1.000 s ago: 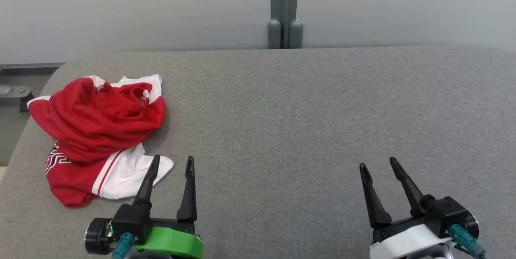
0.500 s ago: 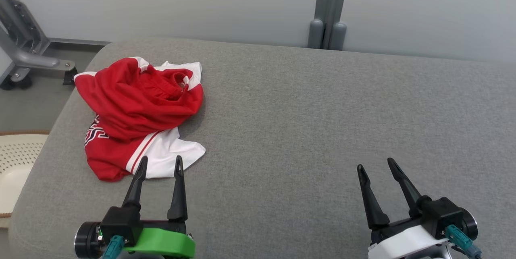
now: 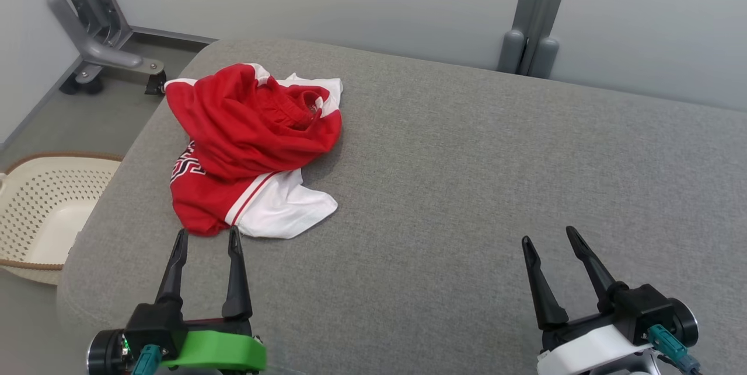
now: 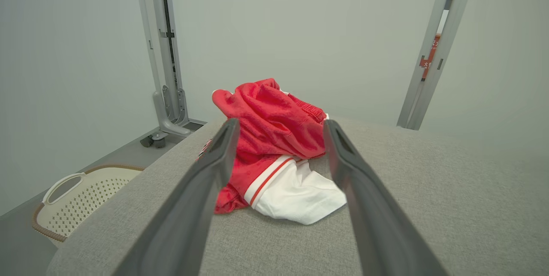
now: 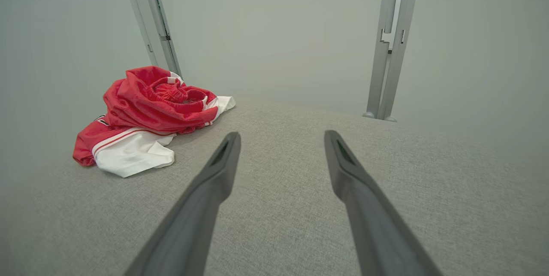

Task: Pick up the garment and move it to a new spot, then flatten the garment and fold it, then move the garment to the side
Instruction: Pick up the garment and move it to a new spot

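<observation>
A crumpled red-and-white fabric garment [image 3: 251, 142] lies heaped at the far left of the grey fabric-covered bench [image 3: 443, 147]. The left gripper [image 3: 208, 232], fingers spread and holding nothing, points at the garment's near edge. The right gripper [image 3: 548, 235], likewise spread, sits well apart from it.

A crumpled red-and-white fabric garment [image 3: 251, 142] lies on the left part of the grey fabric-covered tabletop [image 3: 467, 159], towards its far edge. The left end effector [image 3: 208, 231] is just before the garment's near edge. The right end effector [image 3: 548, 234] is well apart to the right, over bare tabletop. A cream perforated plastic basket [image 3: 41, 211] stands on the floor [image 3: 87, 118], left of the tabletop. A grey metal wheeled frame [image 3: 96, 42] stands behind the basket. A grey metal post [image 3: 534, 25] rises behind the tabletop's far edge.
</observation>
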Tool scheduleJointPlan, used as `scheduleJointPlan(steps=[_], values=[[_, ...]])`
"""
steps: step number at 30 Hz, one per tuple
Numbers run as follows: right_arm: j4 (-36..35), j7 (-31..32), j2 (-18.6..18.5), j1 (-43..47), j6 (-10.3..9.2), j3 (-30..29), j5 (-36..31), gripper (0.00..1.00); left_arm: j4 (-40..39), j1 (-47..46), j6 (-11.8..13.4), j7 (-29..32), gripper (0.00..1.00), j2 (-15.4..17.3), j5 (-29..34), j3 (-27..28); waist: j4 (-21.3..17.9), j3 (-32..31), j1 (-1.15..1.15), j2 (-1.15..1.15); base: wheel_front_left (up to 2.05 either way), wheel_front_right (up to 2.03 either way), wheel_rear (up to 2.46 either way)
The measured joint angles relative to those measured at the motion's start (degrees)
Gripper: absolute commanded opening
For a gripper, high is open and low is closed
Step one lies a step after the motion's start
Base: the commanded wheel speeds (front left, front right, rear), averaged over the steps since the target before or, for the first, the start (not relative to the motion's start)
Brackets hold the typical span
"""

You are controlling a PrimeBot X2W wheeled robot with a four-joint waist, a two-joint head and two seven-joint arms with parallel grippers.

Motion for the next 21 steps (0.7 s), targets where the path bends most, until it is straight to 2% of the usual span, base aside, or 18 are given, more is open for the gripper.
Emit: scheduleJointPlan(steps=[14, 17, 21], values=[[0.0, 0.0, 0.0, -0.2, 0.0, 0.3, -0.3, 1.0, -0.2, 1.2, 0.4, 0.0, 1.0, 0.0, -1.7, 2.0, 2.7, 0.5, 0.0, 0.0, 0.0, 0.0, 0.0], [-0.7, 0.0, 0.1, -0.2, 0.0, -1.5, 1.8, 1.0, 0.0, 1.1, 0.4, 0.0, 1.0, 0.0, -2.1, 2.0, 2.7, 0.8, 0.0, 0.0, 0.0, 0.0, 0.0], [0.7, 0.0, 0.0, -0.4, 0.0, -3.1, 2.4, 1.0, 0.0, -0.6, -0.9, 0.0, 1.0, 0.0, 0.2, 1.6, 2.4, 1.9, 0.0, 0.0, 0.0, 0.0, 0.0]])
